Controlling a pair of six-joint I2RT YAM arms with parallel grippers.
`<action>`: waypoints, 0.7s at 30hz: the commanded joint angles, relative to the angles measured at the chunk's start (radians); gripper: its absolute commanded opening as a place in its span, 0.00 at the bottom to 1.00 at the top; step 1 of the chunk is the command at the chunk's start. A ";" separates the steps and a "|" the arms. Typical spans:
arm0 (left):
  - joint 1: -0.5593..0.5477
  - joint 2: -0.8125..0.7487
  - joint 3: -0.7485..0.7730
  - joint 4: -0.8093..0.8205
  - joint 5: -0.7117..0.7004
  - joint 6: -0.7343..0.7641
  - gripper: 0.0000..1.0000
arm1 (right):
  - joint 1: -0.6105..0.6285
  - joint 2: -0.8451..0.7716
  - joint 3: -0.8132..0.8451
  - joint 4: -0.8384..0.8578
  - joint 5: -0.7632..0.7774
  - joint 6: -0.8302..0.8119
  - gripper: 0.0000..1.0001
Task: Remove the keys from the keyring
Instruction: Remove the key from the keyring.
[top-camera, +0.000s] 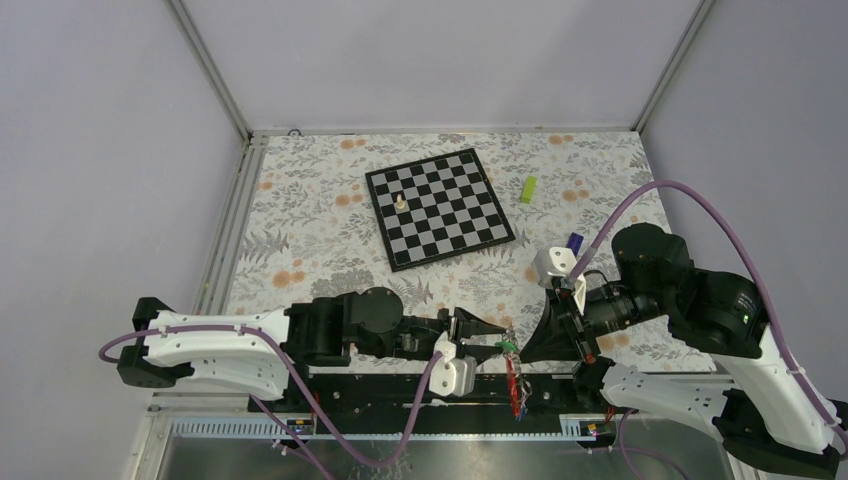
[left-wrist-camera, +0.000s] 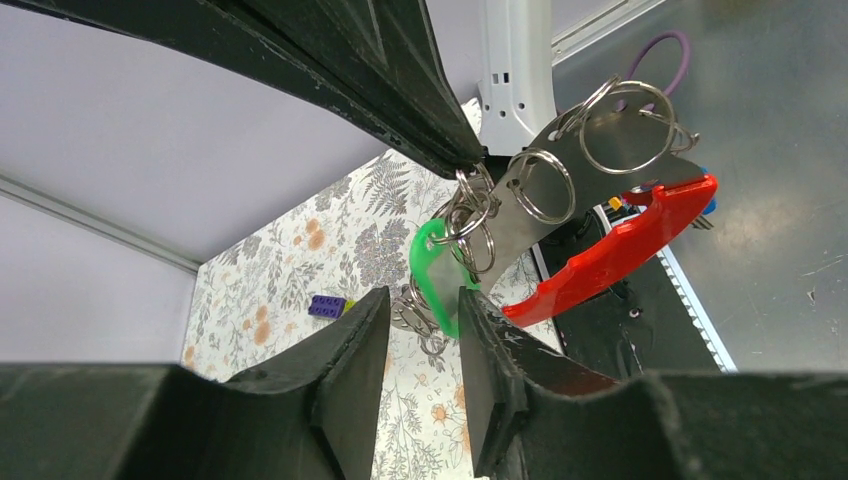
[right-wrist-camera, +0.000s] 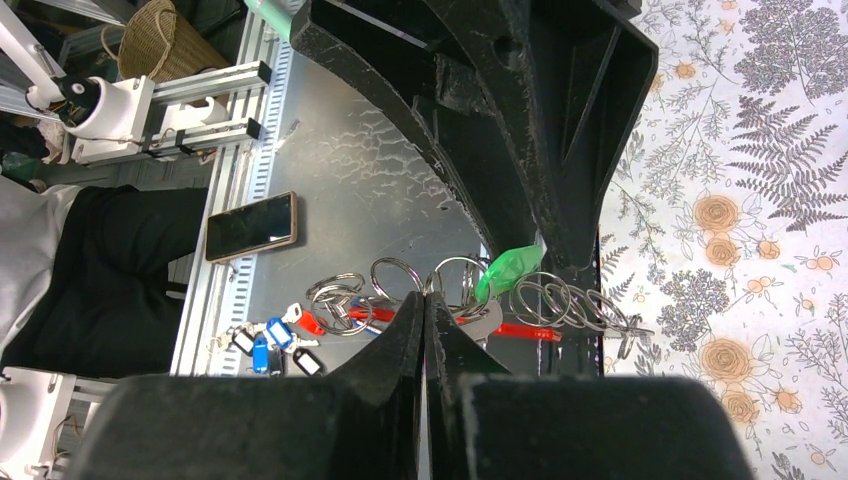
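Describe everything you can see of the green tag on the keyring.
The green tag is a small translucent plastic oblong with a rounded end, threaded on silvery split rings of the keyring. It hangs in the air, tilted, between the open fingers of the left hand, beside a red plastic grip.

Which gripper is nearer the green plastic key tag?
Left. The left gripper has its open fingers either side of the green plastic key tag; the right gripper is shut on the silvery keyring cluster next to it.
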 joint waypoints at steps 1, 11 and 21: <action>-0.006 0.005 0.006 0.048 0.008 0.006 0.36 | 0.004 0.000 -0.005 0.039 -0.044 0.019 0.00; -0.006 0.022 0.018 0.059 0.036 -0.004 0.40 | 0.004 -0.007 -0.017 0.049 -0.052 0.024 0.00; -0.006 0.022 0.005 0.097 0.022 -0.013 0.51 | 0.004 -0.011 -0.024 0.055 -0.056 0.024 0.00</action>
